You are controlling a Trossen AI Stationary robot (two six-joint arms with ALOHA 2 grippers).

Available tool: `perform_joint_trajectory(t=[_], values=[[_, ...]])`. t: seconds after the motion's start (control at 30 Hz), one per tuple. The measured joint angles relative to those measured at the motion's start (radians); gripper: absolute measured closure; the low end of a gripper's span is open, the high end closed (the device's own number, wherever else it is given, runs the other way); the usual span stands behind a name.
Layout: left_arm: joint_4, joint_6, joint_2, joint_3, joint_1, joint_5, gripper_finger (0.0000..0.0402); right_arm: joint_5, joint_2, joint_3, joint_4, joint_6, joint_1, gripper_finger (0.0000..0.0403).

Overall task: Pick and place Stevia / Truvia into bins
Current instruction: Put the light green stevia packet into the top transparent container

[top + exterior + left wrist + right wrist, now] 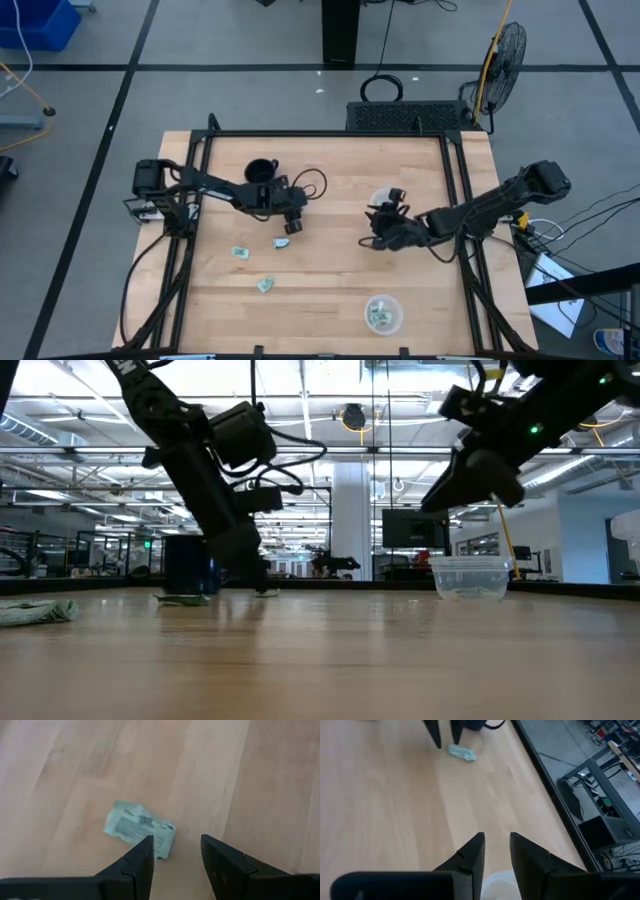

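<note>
The wooden table (330, 270) was seen from above, framed by a dark rail along its sides. A broad bare stretch of wood lay open at the centre and toward six o'clock, with room between the two arms.

The left arm was reached in from nine o'clock, and the left gripper (291, 224) was held low over the table, its fingers (142, 865) partly open with nothing between them. One sachet (139, 828) lay flat just ahead of the fingertips, apart from them. The right arm was reached in from three o'clock, and the right gripper (378, 238) was held near the centre, its fingers (472, 857) parted narrowly and empty.

A black mug (261, 172) stood at eleven o'clock, beside the left arm. A clear cup (385, 200) was set just beyond the right gripper; its contents could not be told. A second clear cup (383, 313) stood at five o'clock near the front edge, and several sachets were seen inside it.

Two more sachets, one (241, 252) and another (265, 285), lay loose at seven o'clock, well apart from both cups.
</note>
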State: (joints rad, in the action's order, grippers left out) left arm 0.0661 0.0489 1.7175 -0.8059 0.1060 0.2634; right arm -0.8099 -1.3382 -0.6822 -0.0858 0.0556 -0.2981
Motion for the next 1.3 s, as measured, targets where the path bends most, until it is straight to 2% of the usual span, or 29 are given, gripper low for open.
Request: perform_joint_trajectory(t=[0.27, 0.47, 0.57, 0.8, 0.9, 1.0, 1.07, 1.2, 1.3], values=[[-0.031, 0.039, 0.034, -0.002, 0.006, 0.014, 0.0234, 0.002, 0.000, 0.046, 0.184, -0.148, 0.071, 0.0316], [-0.054, 0.038, 0.046, -0.002, 0.007, 0.016, 0.0239, 0.003, 0.000, 0.047, 0.229, -0.181, 0.104, 0.0316], [-0.057, 0.041, 0.047, -0.002, 0.007, 0.010, 0.0271, 0.003, 0.000, 0.047, 0.238, -0.181, 0.115, 0.0316], [-0.068, 0.057, 0.047, -0.002, 0.019, -0.051, 0.0387, 0.003, 0.000, 0.047, 0.244, -0.189, 0.123, 0.0316], [-0.082, 0.049, 0.048, -0.002, 0.018, -0.055, 0.0391, 0.003, 0.000, 0.047, 0.247, -0.234, 0.123, 0.0316], [-0.131, 0.016, 0.049, -0.001, 0.013, -0.126, 0.0395, 0.009, 0.000, 0.047, 0.247, -0.256, 0.123, 0.0316], [-0.182, 0.002, 0.043, -0.001, 0.004, -0.201, 0.0397, 0.074, 0.000, 0.047, 0.248, -0.246, 0.127, 0.0316], [-0.255, -0.019, 0.007, -0.001, -0.018, -0.321, 0.0397, 0.320, 0.000, 0.047, 0.300, -0.232, 0.135, 0.0316], [-0.304, -0.038, -0.029, -0.002, -0.033, -0.394, 0.0397, 0.456, -0.015, 0.047, 0.346, -0.248, 0.135, 0.0316]])
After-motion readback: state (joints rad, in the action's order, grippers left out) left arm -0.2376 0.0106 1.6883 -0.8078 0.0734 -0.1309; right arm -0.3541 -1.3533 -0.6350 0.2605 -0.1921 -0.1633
